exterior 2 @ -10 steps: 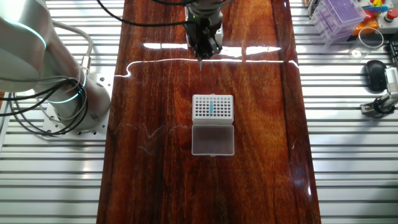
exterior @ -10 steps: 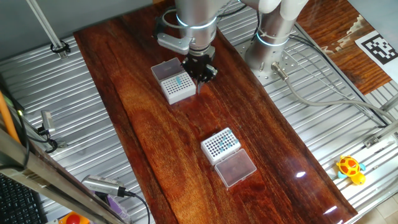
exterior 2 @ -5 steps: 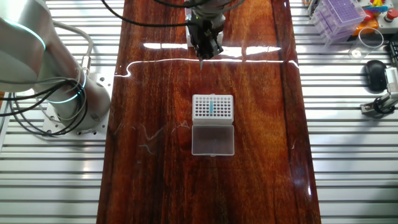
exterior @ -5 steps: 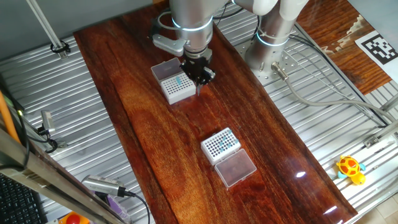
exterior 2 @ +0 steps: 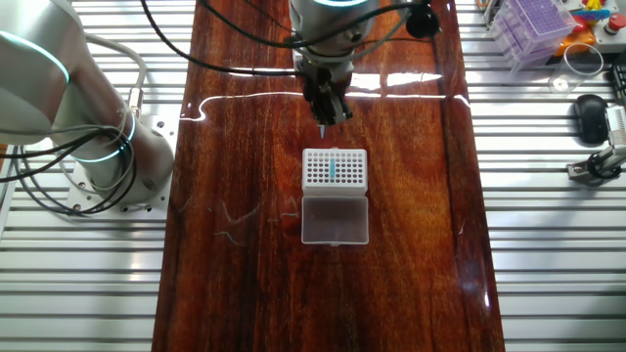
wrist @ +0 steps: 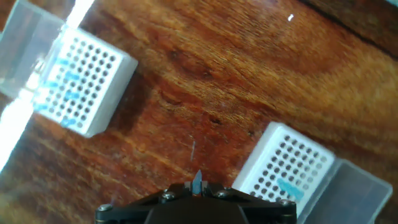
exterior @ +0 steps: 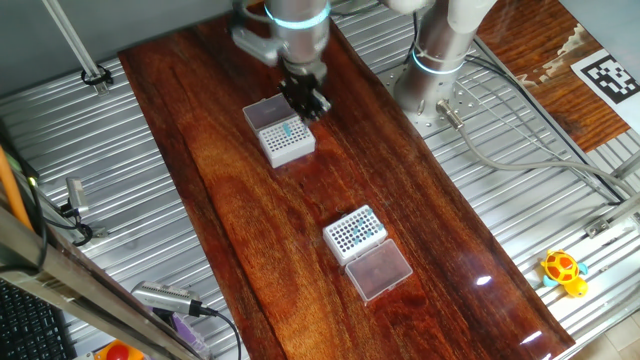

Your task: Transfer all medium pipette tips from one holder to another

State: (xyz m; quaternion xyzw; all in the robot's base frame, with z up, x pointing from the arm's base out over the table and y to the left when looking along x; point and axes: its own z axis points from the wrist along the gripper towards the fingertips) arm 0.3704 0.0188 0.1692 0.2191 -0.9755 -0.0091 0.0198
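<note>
Shining dark red-brown, the smooth wooden bench point(exterior: 230, 190) sits on ridged grey metal tables. Two white box racks full of round holes stand well apart on it, each holding some teal medium pipette tips point(exterior 2: 333, 168). The gripper point(exterior 2: 322, 119) hangs between them, pinching one thin tip.

Silver-grey cylindrical arm point(exterior: 300, 25), glowing cyan ring at joints, black jaws, black cables, round silver base point(exterior: 440, 70)
</note>
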